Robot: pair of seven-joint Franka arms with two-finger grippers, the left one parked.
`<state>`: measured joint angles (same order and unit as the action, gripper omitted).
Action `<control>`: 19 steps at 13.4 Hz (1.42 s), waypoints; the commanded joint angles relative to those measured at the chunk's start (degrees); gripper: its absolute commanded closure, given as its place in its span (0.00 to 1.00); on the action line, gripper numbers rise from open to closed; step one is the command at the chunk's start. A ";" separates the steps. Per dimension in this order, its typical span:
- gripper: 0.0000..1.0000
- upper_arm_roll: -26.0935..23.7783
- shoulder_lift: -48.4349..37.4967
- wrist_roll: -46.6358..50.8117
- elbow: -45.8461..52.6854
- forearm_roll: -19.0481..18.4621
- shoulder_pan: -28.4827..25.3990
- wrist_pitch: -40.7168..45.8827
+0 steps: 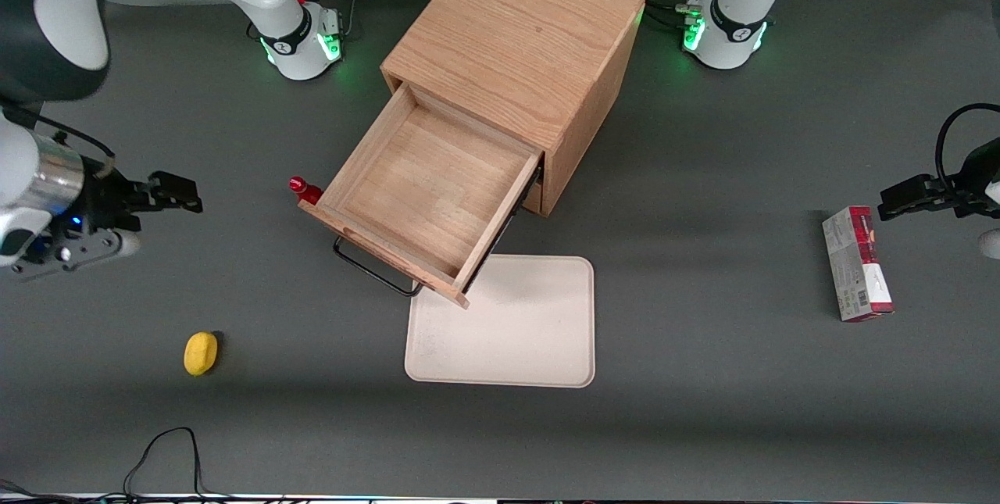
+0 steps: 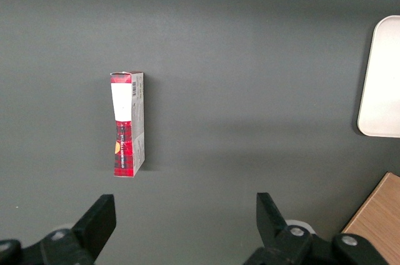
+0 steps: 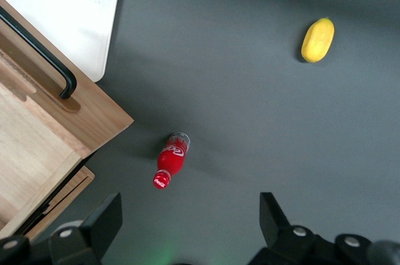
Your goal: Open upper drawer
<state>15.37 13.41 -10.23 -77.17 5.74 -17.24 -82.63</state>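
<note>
Hovering open and empty toward the working arm's end of the counter (image 1: 703,426), the end effector (image 1: 168,193) is well apart from the upper drawer (image 1: 422,191). That drawer projects fully from the oak cabinet (image 1: 512,43), so the task appears complete. It is light oak, empty, with a black wire handle (image 1: 373,269).

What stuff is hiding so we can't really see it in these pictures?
- Bottom drawer: the pulled-out upper drawer covers nearly all of it in the front view.
- Red bottle: front view shows only its cap end beside the drawer's corner; the right wrist view shows all of it.
- Oak cabinet: its inside is hidden by its walls.
- End effector: open, holding nothing, toward the working arm's end of the table.
</note>
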 commanded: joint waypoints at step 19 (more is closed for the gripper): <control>0.00 -8.17 -14.37 4.96 -15.29 -7.24 8.01 -5.10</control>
